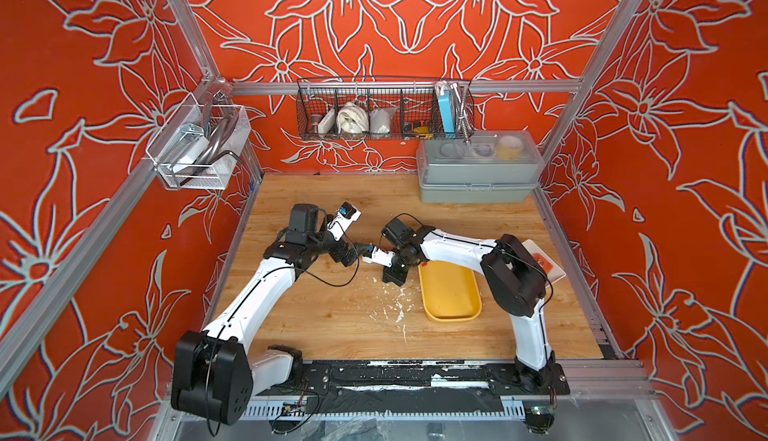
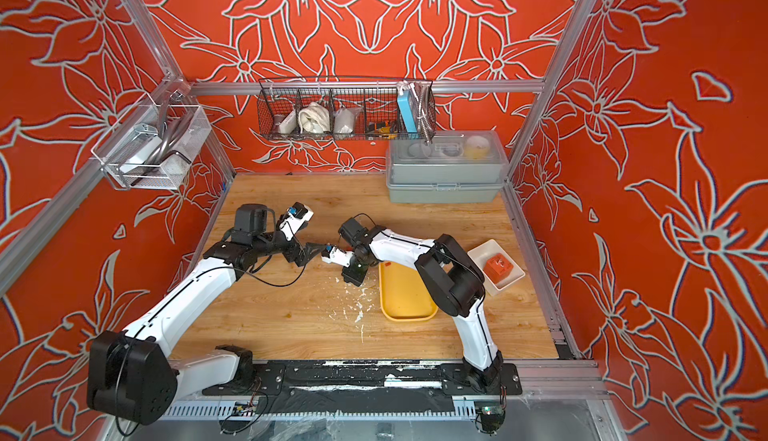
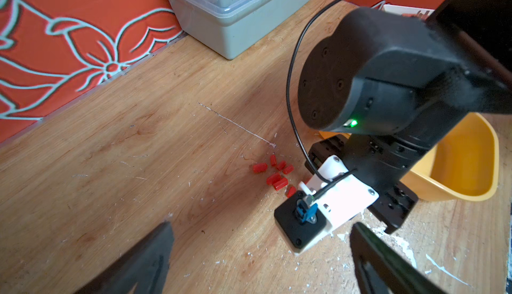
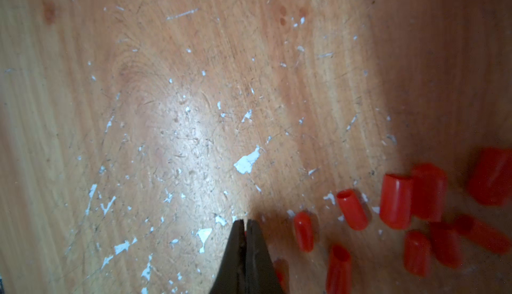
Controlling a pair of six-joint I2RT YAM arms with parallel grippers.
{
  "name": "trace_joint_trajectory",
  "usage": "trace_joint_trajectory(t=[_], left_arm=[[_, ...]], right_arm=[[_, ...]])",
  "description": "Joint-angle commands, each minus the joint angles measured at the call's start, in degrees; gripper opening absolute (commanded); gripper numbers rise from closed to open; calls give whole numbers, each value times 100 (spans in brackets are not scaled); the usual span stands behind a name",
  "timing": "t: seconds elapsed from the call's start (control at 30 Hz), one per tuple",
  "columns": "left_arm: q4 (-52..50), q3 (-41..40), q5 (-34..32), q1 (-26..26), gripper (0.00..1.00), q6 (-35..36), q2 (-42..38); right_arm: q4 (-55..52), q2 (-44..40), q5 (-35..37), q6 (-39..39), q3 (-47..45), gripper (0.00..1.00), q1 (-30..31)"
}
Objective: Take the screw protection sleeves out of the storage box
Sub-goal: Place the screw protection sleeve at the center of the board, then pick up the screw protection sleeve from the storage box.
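- Red screw protection sleeves are out on the wooden table, lying on their sides in one loose cluster, several of them touching.
- Over to the right gripper: it's low over the scuffed wood with its two dark fingers pressed together. I can't tell whether the tips actually touch the table.
- In the right wrist view the cluster sits just beside those closed tips, the nearest sleeve close but apart from them.
- A sliver of red shows in the seam between the fingers. It could be a pinched sleeve or one lying behind; I can't tell.
- Yellow storage box rests on the table on the far side of the right gripper from the sleeves.
- And the left gripper hangs above the table, fingers spread wide, with the cluster ahead of them.
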Motion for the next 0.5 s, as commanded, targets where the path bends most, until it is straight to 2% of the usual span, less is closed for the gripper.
trace_joint_trajectory(t=[0.0, 0.07, 0.17, 0.37, 0.47], left_arm=[[53, 136, 74, 30, 98, -13, -52], [42, 163, 62, 36, 98, -5, -63], [-33, 264, 46, 54, 98, 6, -57], [-213, 486, 68, 89, 98, 22, -52], [-312, 556, 364, 91, 98, 59, 1]], right_arm=[[-114, 0, 142, -20, 174, 12, 5], [-209, -110, -14, -103, 185, 22, -17], [-380, -364, -333, -261, 194, 30, -71], [-871, -995, -602, -677, 87, 32, -303], [-1140, -1471, -697, -1028, -134, 32, -485]])
